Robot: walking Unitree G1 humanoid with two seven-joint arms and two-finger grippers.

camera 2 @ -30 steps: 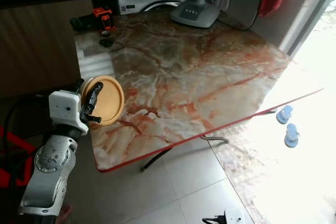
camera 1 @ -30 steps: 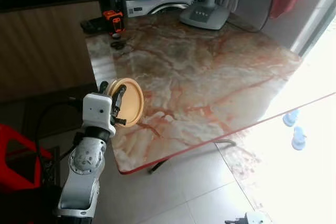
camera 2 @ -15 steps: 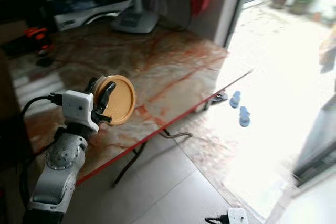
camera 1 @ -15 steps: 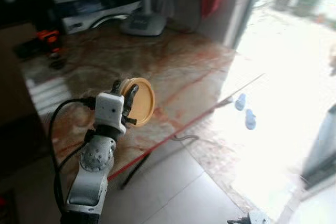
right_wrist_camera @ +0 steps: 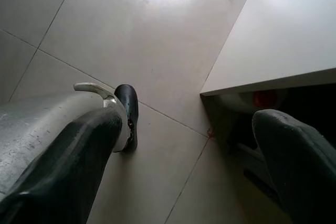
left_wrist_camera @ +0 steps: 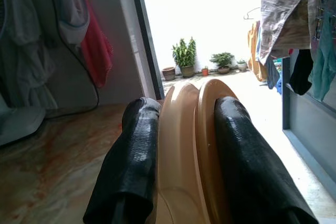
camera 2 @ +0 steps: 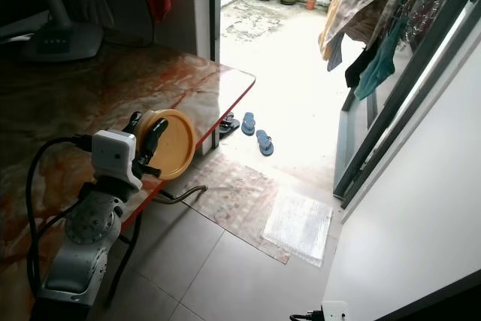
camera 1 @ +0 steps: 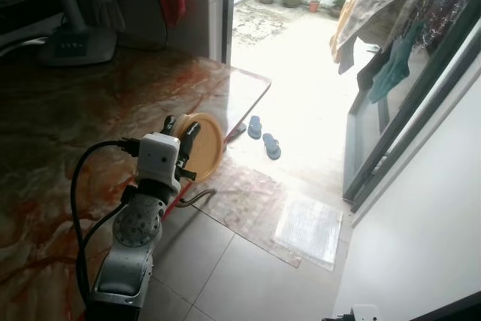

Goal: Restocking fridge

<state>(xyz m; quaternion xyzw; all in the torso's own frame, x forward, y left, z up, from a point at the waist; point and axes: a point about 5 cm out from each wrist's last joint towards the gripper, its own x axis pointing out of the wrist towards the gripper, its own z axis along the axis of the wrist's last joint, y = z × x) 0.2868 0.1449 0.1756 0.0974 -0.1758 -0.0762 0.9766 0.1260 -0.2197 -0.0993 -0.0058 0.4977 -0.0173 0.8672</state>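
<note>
Ahead, the left tool (camera 1: 183,139) grips a tan plate (camera 1: 204,146) edge-on above the marble table (camera 1: 90,110), slippers (camera 1: 263,137) beyond.

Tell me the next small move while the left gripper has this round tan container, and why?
Probably keep turning to the right with the left gripper clamped: the tan container sits upright between both fingers, and ahead are only the marble table, sandals and a yard, no fridge.

The left arm is raised in front of the body, forearm about level, its left claw (camera 1: 182,140) clamped with both black fingers (left_wrist_camera: 131,166) pressed on either side of something thin. The right claw (right_wrist_camera: 184,166) hangs low, fingers spread apart.
</note>
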